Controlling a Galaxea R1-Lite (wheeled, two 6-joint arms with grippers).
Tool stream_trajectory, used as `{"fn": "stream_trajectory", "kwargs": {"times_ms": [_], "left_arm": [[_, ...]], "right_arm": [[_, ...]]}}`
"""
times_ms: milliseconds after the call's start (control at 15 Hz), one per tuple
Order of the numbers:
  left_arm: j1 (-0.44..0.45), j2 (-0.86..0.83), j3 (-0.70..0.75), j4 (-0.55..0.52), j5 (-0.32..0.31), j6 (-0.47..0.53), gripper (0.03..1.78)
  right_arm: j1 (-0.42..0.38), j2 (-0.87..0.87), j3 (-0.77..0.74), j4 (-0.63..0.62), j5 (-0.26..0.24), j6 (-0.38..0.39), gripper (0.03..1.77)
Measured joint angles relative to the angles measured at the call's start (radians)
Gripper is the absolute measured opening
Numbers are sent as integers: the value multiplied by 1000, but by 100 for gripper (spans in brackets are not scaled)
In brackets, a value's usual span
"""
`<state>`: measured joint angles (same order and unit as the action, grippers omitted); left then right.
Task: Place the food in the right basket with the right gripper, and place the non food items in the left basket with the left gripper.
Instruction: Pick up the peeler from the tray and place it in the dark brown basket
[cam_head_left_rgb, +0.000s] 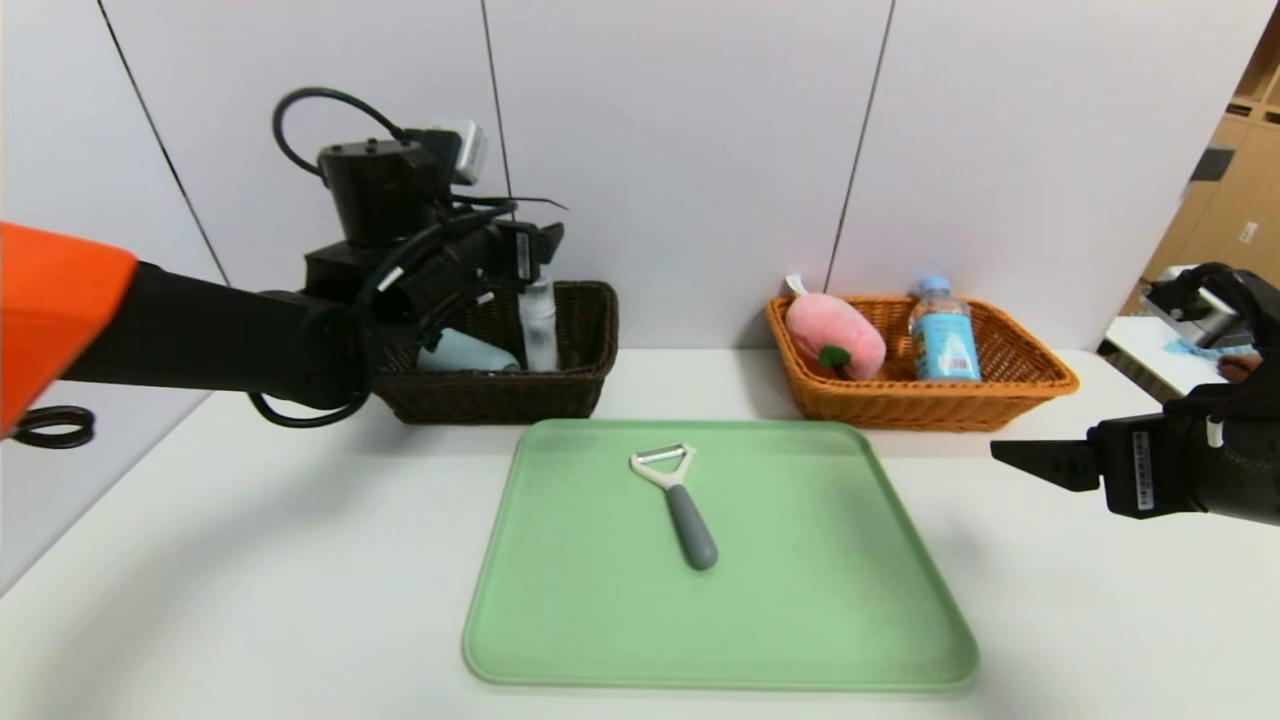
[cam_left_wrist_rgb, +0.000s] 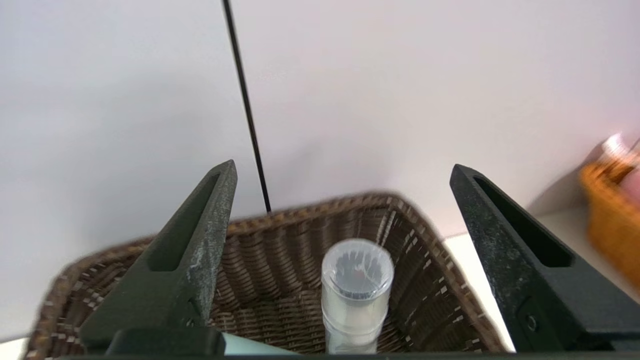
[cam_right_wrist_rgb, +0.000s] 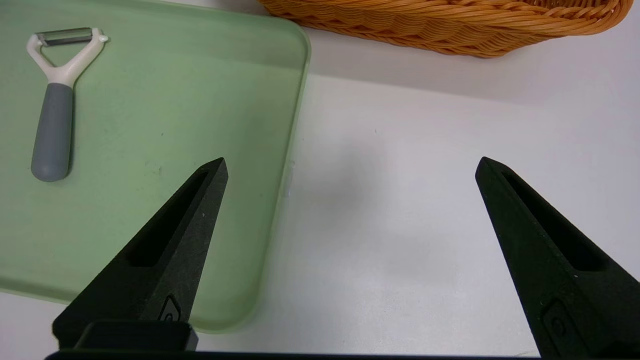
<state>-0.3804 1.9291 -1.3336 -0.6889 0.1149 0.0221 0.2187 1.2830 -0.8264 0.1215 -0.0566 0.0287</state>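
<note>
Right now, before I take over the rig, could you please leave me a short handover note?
Left pincer: open, empty, above the dark basket.
Right pincer: open, empty, beside the tray.
Done: cup and clear bottle in the dark basket; plush peach and water bottle in the orange basket.
Left: the peeler, on the tray, goes in the dark basket with the left pincer.
</note>
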Motion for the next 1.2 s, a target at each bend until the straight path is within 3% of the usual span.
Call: {"fn": "stream_trajectory", "kwargs": {"times_ms": [133,267,400,667,867,1067,1200], "left_arm": [[-25,-100,35,41,1,-42,156],[-95,-204,78,157,8,-120,160],[-181,-293,106,342,60,-220,162],[-304,-373,140,761,216,-301,166],[-420,-376,130,979,237,-469,167],[-461,-332,120,1033,249,-600,167],[-470,-286,103,1037,296,-638,168]], "right_arm": [[0,0,3,0,0,0,171],[-1,-1,9,0,0,0,171],[-1,-6,27,-30,-1,0,171],[0,-11,60,-45,-2,-1,171],[0,-11,80,-46,-2,-3,171],[0,-11,84,-46,-3,-3,171],[-2,-11,86,-46,-4,-4,171]]}}
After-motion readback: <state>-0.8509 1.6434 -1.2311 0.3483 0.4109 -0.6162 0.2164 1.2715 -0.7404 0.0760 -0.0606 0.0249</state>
